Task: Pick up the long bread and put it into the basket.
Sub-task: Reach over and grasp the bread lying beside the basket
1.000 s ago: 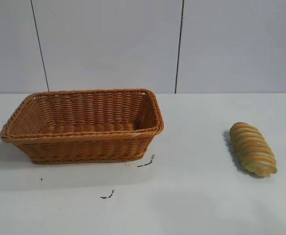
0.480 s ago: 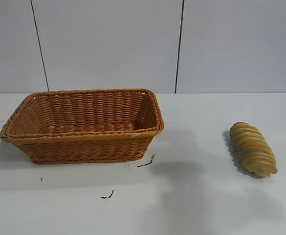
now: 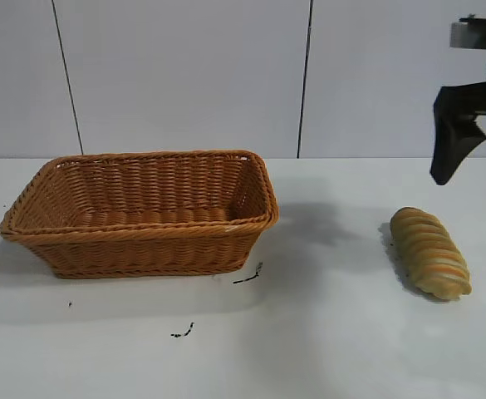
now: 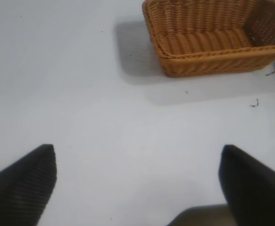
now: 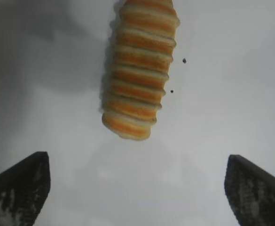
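Note:
The long bread (image 3: 429, 252), golden-tan with orange-brown cross stripes, lies on the white table at the right. The empty wicker basket (image 3: 143, 249) stands at the left. My right gripper (image 5: 136, 157) is open and empty, hanging above the table behind the bread; one of its dark fingers (image 3: 452, 137) shows at the top right of the exterior view. In the right wrist view the bread (image 5: 139, 80) lies ahead of the jaws, lengthwise, apart from them. My left gripper (image 4: 137, 148) is open and empty over bare table, with the basket (image 4: 212, 61) farther off.
Two small black marks (image 3: 247, 276) (image 3: 183, 332) lie on the table in front of the basket. Two dark specks (image 5: 184, 60) sit beside the bread. A grey panelled wall closes the back.
The right gripper has come into the exterior view at the top right, above and behind the bread. Its shadow has spread across the table. Bread and basket have not moved.

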You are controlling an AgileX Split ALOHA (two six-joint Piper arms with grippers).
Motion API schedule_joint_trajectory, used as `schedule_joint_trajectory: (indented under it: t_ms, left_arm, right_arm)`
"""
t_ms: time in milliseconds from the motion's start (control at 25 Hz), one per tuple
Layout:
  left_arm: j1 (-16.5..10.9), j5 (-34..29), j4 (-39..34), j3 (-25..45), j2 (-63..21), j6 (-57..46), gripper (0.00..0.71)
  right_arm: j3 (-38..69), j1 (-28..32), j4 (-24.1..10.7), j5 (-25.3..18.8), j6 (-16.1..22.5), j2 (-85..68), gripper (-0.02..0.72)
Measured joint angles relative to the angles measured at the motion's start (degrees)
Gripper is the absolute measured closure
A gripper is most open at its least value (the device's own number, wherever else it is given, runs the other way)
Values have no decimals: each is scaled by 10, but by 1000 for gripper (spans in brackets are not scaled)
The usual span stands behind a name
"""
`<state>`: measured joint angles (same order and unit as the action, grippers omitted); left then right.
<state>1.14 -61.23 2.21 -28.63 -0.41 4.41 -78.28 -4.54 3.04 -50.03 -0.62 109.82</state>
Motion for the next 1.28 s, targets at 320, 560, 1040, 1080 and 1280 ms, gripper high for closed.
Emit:
schedule_joint_trajectory:
  t_ms: [320,560,1040,1080,1280]
  left_arm:
    - [0,0,0,0,0,0,18]
    - [0,0,0,0,0,0,18]
    - [0,0,0,0,0,0,18]
    - [0,0,0,0,0,0,18]
    - [0,0,0,0,0,0,18]
  right_arm:
    - [-6,0,-2,42,0,88,14]
    - [-6,0,-2,56,0,118,14]
    - [-8,0,-2,73,0,135,14]
    - [-8,0,-3,73,0,135,26]
    - [-8,0,-9,63,0,135,389]
